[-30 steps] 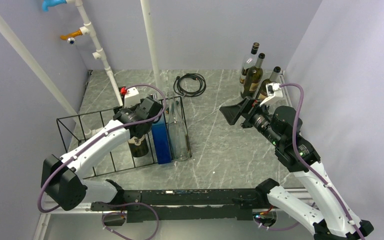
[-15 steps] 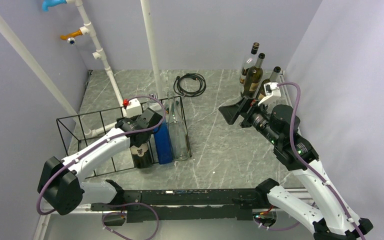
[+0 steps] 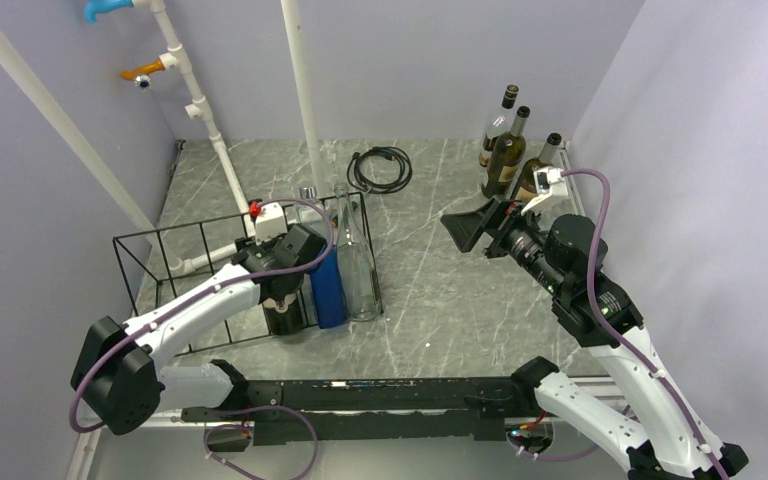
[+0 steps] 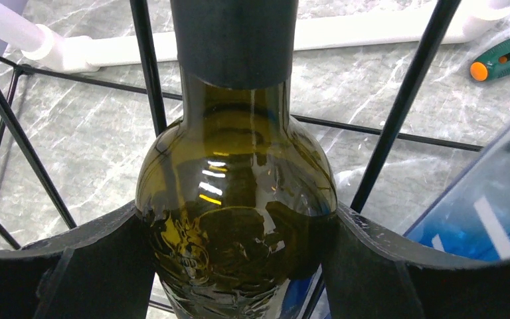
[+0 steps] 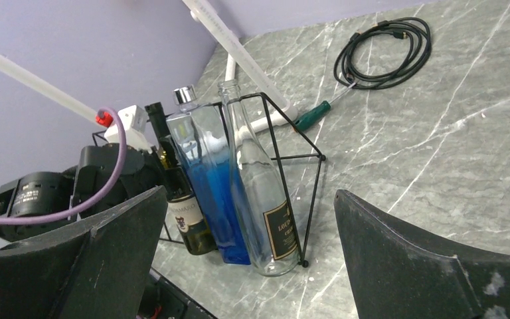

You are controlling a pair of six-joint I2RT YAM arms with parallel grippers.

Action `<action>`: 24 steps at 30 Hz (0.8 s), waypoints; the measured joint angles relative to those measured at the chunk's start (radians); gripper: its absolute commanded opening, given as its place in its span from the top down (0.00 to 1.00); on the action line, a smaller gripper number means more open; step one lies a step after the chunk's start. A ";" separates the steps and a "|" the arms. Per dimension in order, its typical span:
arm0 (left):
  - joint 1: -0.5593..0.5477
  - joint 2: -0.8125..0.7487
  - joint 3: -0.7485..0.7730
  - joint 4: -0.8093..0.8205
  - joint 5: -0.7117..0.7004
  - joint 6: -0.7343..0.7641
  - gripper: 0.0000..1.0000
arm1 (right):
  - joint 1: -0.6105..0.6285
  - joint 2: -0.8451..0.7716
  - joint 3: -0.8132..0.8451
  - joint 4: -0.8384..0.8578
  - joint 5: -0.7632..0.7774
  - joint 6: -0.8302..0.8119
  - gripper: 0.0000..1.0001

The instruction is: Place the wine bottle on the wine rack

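The dark green wine bottle stands upright inside the black wire wine rack, just left of a blue bottle and a clear bottle. My left gripper is shut on its shoulder. In the left wrist view the bottle fills the gap between both fingers, with rack wires behind it. My right gripper is open and empty, well right of the rack. The right wrist view shows the dark bottle with its base at table level.
Three more wine bottles stand at the back right. A black coiled cable lies at the back middle. White pipes run behind the rack. A green screwdriver lies by the rack's far end.
My left arm has come down and nearer with the dark bottle, setting it lower in the rack beside the blue bottle. The right arm has barely moved.
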State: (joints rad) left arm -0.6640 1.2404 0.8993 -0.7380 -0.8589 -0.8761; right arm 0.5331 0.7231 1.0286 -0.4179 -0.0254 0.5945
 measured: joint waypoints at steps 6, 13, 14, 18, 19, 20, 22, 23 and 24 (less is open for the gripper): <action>-0.045 -0.050 -0.077 0.072 -0.045 0.016 0.74 | 0.000 -0.012 -0.011 -0.001 0.001 0.000 0.00; -0.062 -0.045 -0.061 0.014 -0.072 -0.056 0.22 | 0.000 -0.031 -0.023 -0.002 0.003 -0.002 0.00; -0.062 -0.042 -0.056 -0.001 -0.075 -0.072 0.18 | 0.000 -0.031 -0.024 -0.002 0.003 -0.002 0.00; -0.063 -0.039 -0.024 -0.064 -0.092 -0.115 0.01 | 0.000 -0.029 -0.024 -0.002 0.003 -0.005 0.00; -0.063 -0.042 -0.016 -0.072 -0.099 -0.114 0.00 | 0.000 -0.029 -0.024 -0.002 0.003 -0.007 0.00; -0.063 -0.048 -0.012 -0.074 -0.102 -0.113 0.00 | 0.000 -0.028 -0.024 -0.002 0.003 -0.008 0.00; -0.064 -0.069 -0.011 -0.061 -0.108 -0.114 0.01 | 0.000 -0.023 -0.024 -0.002 0.003 -0.010 0.00; -0.065 -0.082 -0.011 -0.048 -0.107 -0.111 0.00 | 0.000 -0.022 -0.024 -0.002 0.003 -0.011 0.00; -0.066 -0.094 -0.011 -0.039 -0.106 -0.108 0.00 | 0.000 -0.019 -0.024 -0.002 0.003 -0.011 0.00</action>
State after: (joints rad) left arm -0.7300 1.1461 0.8883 -0.7773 -0.9653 -0.9836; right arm 0.5327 0.7036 1.0046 -0.4198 -0.0227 0.5831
